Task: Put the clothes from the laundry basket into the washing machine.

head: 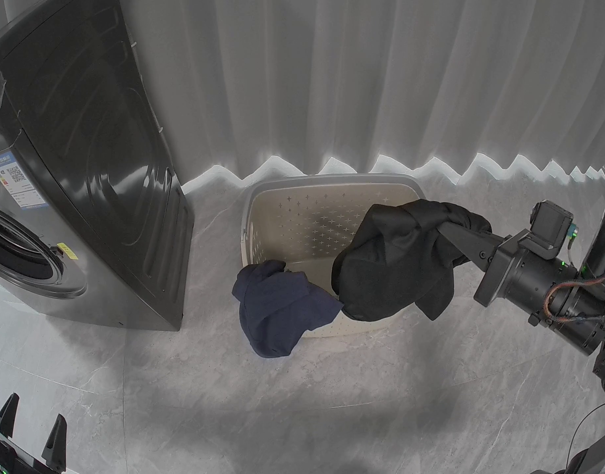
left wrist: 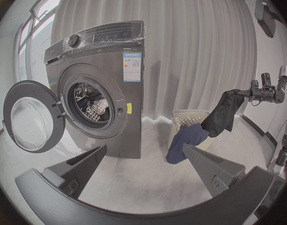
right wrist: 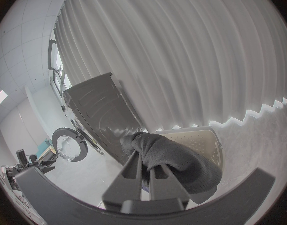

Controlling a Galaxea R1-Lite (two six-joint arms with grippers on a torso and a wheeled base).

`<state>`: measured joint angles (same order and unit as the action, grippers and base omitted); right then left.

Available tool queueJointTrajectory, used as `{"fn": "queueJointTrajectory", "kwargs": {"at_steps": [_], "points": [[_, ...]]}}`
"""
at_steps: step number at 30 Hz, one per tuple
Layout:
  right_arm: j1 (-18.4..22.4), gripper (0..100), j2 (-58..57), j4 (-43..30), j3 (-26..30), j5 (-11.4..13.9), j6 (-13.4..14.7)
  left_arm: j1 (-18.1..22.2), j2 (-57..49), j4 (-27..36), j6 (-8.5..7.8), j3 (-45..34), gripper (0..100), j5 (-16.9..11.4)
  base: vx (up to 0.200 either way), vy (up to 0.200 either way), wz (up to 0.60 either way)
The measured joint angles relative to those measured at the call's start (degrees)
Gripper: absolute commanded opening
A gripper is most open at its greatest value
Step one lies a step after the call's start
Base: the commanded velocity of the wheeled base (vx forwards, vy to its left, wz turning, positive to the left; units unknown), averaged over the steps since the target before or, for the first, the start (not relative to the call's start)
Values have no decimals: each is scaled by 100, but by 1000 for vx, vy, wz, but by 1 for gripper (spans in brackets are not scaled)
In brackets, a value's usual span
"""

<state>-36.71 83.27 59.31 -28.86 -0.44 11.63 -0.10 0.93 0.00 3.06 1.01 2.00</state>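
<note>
Standing with its door point(left wrist: 31, 116) swung wide for loading, the one washing machine point(left wrist: 99, 88) is waiting at the robot's left. The single laundry basket point(head: 302, 212) is sitting on the floor by the curtain. Of two pieces, the black garment point(head: 394, 258) is hanging above the basket, the right tool point(right wrist: 146, 163) clamping tight on it for the carry; the navy garment point(head: 282, 311) is drooping over the basket's near rim. The left tool point(left wrist: 144, 146) is idling low, fingers spread, gripping nothing.

right arm point(head: 546, 281) noted as dark grey cylindrical segments; a coppery cable point(head: 558, 297) is looped along it, small green lights point(head: 572, 235) are seen, a boxy module point(head: 551, 222) is mounted at the wrist. left gripper point(left wrist: 144, 147): grey wedge-shaped fingers point(left wrist: 212, 169), one round screw point(left wrist: 216, 182) set in each.
</note>
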Motion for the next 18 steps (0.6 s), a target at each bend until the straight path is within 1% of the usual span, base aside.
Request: {"fn": "queueJointTrajectory", "kwargs": {"at_steps": [5,18], "points": [[-48,0,-168,-2,11,0,11,0,0,0,0,0,100,0,0,0,0],[-78,0,-315,0,61,34,24,0,0,0,2,0,100,-1,0,200,0]]}}
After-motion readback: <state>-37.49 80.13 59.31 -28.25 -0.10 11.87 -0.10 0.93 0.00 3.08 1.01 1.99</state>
